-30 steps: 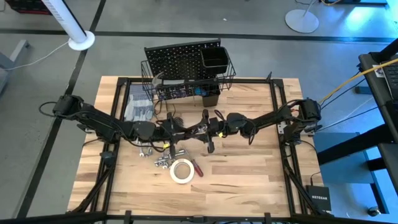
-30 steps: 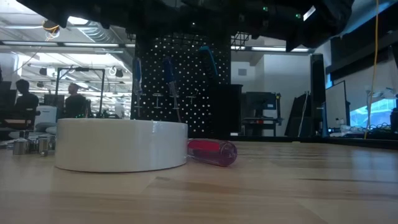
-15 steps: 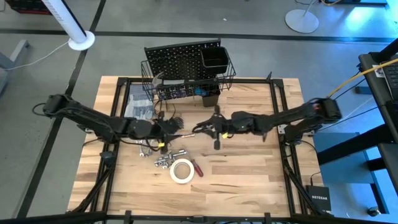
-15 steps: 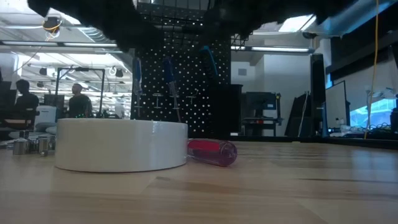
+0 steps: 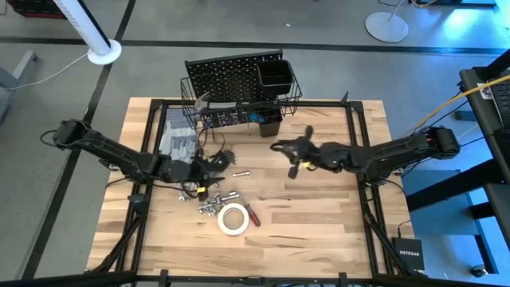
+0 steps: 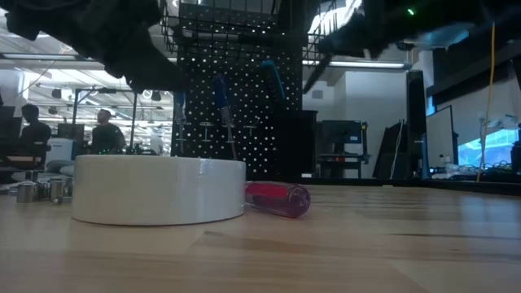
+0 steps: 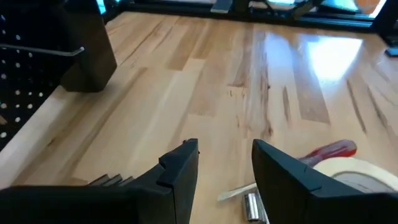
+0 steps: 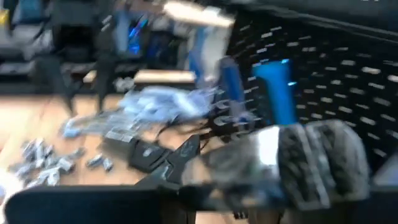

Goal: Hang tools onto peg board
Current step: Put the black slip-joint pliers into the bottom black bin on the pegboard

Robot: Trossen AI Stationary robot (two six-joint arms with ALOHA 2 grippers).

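The black peg board (image 5: 231, 76) stands at the table's far edge with its wire basket (image 5: 288, 100) and square cup (image 5: 275, 76); blue-handled screwdrivers (image 6: 220, 94) hang on it. The white tape roll (image 5: 232, 219), a red-handled screwdriver (image 5: 252, 215) and small silver tools (image 5: 211, 203) lie flat on the table. My left gripper (image 7: 224, 158) is open and empty over the table, left of centre (image 5: 225, 159). My right gripper (image 5: 279, 147) is in front of the basket, shut on a grey tool (image 8: 298, 162) that shows blurred. My right gripper holds a grey tool (image 8: 249, 165) between its fingers, lifted clear of the table. The view is blurred: which part of the tool it has, I cannot tell. In the high view a dark long thing (image 5: 292, 169) lies across the gripper.
Grey fabric gloves (image 5: 177, 137) lie left of the peg board. A hammer (image 5: 195, 100) hangs at the board's left end. Bare wood lies to the right of the tape roll and along the near edge (image 5: 319, 231). People show in the room behind (image 6: 102, 130).
My right gripper has drawn away from my left gripper at the table's middle and gone toward the right and far edge, up to the peg board's basket, carrying the long thing with it. My left gripper has pulled back a little toward the left.
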